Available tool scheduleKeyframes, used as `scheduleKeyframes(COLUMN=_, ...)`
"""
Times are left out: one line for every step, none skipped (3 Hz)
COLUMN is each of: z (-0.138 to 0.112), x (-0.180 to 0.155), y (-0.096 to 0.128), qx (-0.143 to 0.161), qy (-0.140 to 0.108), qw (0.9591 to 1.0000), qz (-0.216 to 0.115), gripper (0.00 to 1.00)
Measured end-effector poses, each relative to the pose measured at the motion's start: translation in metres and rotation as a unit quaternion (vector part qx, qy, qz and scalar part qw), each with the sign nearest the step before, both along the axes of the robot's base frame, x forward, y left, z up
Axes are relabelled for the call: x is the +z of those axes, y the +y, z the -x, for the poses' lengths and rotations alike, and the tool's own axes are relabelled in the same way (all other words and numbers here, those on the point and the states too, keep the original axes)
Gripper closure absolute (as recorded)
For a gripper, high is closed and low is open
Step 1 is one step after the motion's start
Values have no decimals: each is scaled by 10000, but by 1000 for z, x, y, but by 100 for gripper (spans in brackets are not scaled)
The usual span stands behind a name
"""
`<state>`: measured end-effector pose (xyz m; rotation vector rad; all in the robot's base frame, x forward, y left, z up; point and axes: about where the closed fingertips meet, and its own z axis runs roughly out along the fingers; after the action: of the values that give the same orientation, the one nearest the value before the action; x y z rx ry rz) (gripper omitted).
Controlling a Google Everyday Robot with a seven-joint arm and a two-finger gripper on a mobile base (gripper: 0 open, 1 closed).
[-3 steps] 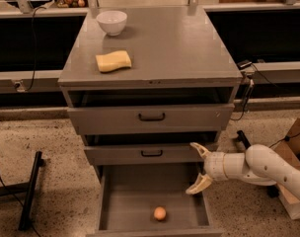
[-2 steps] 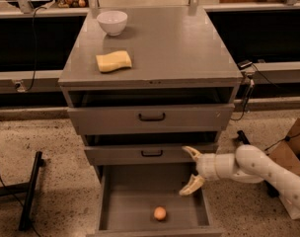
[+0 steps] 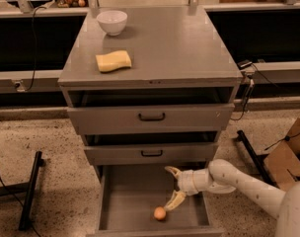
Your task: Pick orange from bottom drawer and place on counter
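Jaws spread wide; gripper inside bottom drawer, just beside orange; best centre over fruit, straddle squarely, close gently; nudge risks rolling.

We're seeing a white bowl at about 11 o'clock on the worktop, with a wavy yellow sponge near it at its 6 o'clock. On the floor there's a cardboard box at 4 o'clock and a black stand leg at 8. The gripper hangs at 5 o'clock, fingers spread.
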<state>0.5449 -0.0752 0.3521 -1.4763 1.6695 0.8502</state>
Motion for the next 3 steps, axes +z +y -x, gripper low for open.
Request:
scheduleKeyframes(z=23, x=-60, y=9, qx=-218, qy=226, qw=9995, qz=-39, gripper=0)
scheduleKeyframes(z=23, x=-60, y=9, qx=-218, qy=226, qw=9995, qz=-39, gripper=0)
scheduleKeyframes(z=18, x=-75, y=9, qx=-187, qy=154, qw=9995, qz=194, gripper=0)
